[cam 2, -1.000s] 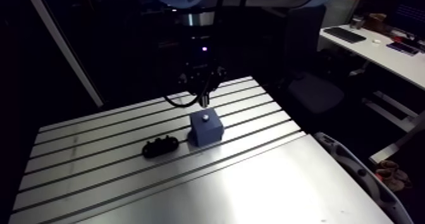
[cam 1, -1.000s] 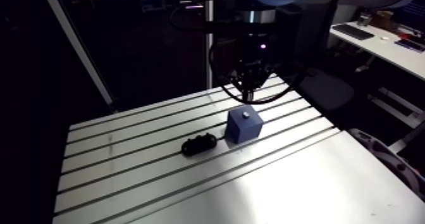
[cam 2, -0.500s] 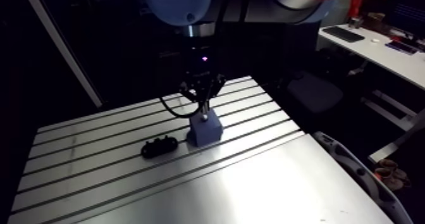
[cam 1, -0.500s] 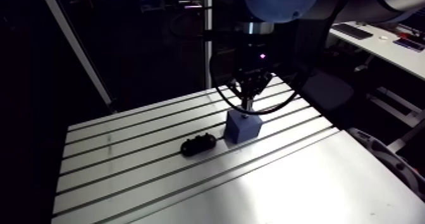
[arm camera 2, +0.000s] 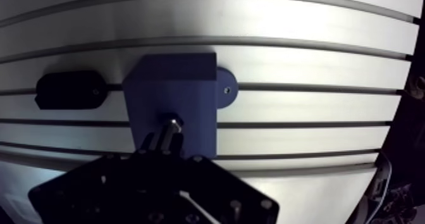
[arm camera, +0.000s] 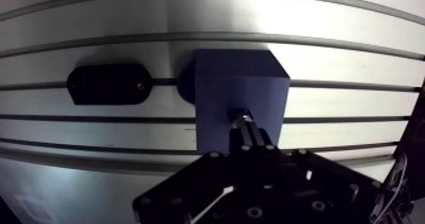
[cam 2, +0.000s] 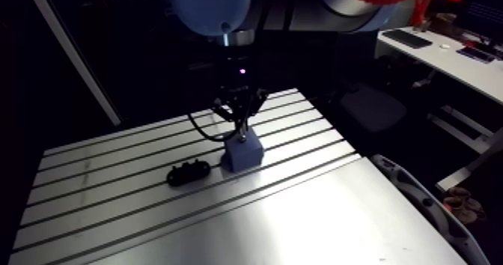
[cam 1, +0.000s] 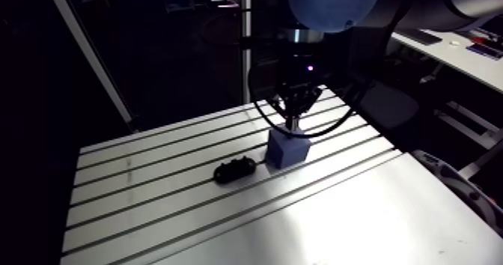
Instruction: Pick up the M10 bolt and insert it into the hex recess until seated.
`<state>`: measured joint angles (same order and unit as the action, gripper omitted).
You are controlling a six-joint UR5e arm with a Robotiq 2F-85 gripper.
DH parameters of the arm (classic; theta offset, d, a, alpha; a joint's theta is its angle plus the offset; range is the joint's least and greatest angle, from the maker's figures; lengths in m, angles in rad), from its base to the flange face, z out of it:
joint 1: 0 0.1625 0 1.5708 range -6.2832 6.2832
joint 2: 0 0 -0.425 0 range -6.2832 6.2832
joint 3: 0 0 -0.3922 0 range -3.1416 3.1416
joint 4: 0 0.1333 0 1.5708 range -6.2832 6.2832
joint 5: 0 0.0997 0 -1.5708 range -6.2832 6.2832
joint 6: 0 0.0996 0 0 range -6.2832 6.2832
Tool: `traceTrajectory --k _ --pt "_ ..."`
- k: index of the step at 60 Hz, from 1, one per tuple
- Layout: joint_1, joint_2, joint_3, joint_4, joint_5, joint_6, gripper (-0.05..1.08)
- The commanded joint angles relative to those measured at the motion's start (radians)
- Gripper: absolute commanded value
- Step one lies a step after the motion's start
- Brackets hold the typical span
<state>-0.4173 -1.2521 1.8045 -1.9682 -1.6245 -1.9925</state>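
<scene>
A blue block [arm camera: 240, 90] stands on the slotted table [arm camera: 354, 24]. A small shiny bolt [arm camera 2: 171, 120] stands in the middle of the block's top face, with only its upper end showing. My gripper [arm camera: 242, 122] comes straight down onto the block, as the arm view [cam 1: 293, 122] also shows. Its two fingers [arm camera: 252, 138] are pressed together with no gap, and their tips meet the bolt's top end. The recess itself is hidden under the bolt and the fingertips.
A black oval part [arm camera: 109, 84] lies on the table just beside the block, across a slot. A round blue foot [arm camera 2: 226, 87] sticks out from the block's other side. Bare slotted aluminium [cam 1: 359, 208] stretches toward the table's front.
Earlier the gripper hung a little above the block, with a light dot visible on the block's top. It has come down, and its tips now rest at the block's top.
</scene>
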Motion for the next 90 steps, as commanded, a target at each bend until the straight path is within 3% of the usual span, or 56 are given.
traceTrajectory --k 1,90 --pt "0.000 0.001 0.003 -0.001 -0.001 -0.001 1.08" --pt "0.000 0.018 0.006 -0.016 -0.001 -0.019 1.08"
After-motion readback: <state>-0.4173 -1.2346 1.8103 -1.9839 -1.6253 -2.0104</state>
